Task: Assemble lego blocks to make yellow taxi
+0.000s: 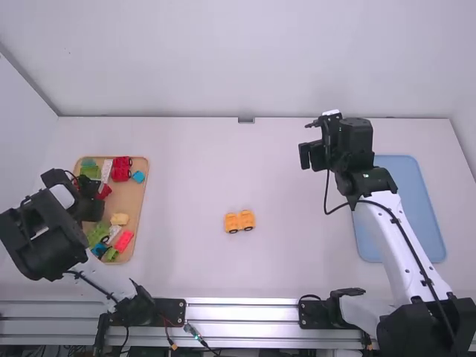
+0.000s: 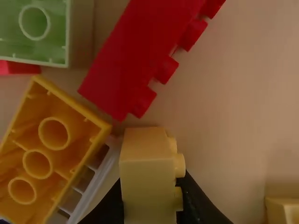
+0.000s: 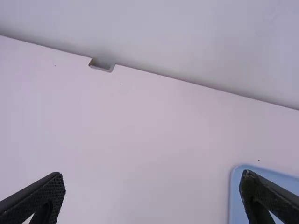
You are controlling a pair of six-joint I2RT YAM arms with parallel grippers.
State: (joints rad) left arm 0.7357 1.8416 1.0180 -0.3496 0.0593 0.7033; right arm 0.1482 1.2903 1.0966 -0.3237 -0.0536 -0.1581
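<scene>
Left pincer (image 2: 152,198) holds a yellow block (image 2: 145,182). It looks light, hard; pinch flat sides. Right pincer (image 3: 152,179) is open.

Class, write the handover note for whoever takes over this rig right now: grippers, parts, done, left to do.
Left gripper: closed on a yellow block, at the wooden tray of mixed blocks.
Right gripper: open, above the table.
Parts: yellow wheeled piece mid-table; more blocks in the wooden tray.
Done: a wheeled piece stands on the table.
Left: probably bring the held block over and press it on; any further pieces I can't tell.
</scene>
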